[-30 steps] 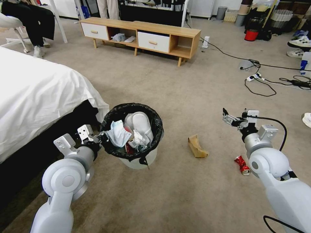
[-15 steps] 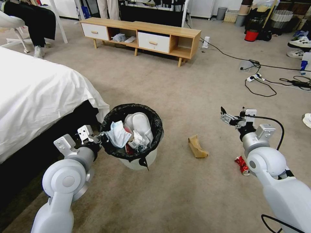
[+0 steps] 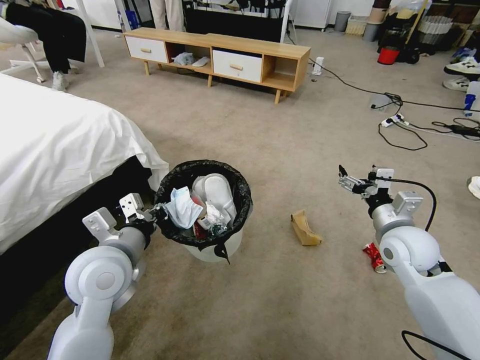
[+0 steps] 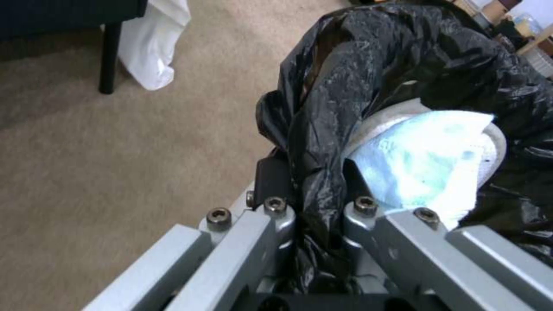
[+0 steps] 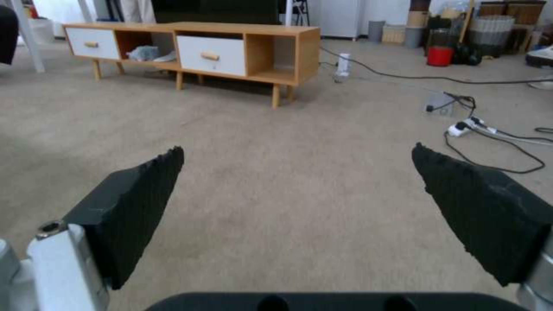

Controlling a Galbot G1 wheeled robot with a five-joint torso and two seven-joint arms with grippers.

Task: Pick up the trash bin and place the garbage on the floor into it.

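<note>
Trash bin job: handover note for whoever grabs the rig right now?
Left gripper: shut on the trash bin, clamping its bag-lined rim at the side toward the bed.
Right gripper: open, empty, held above bare floor to the right of the bin.
In the bin: pale blue face mask, tissues, a wrapper and other litter.
On the floor: torn cardboard piece between bin and right arm; crushed red can partly hidden behind the right arm.
Done: bin gripped, most garbage in.
Left: cardboard and can.
</note>
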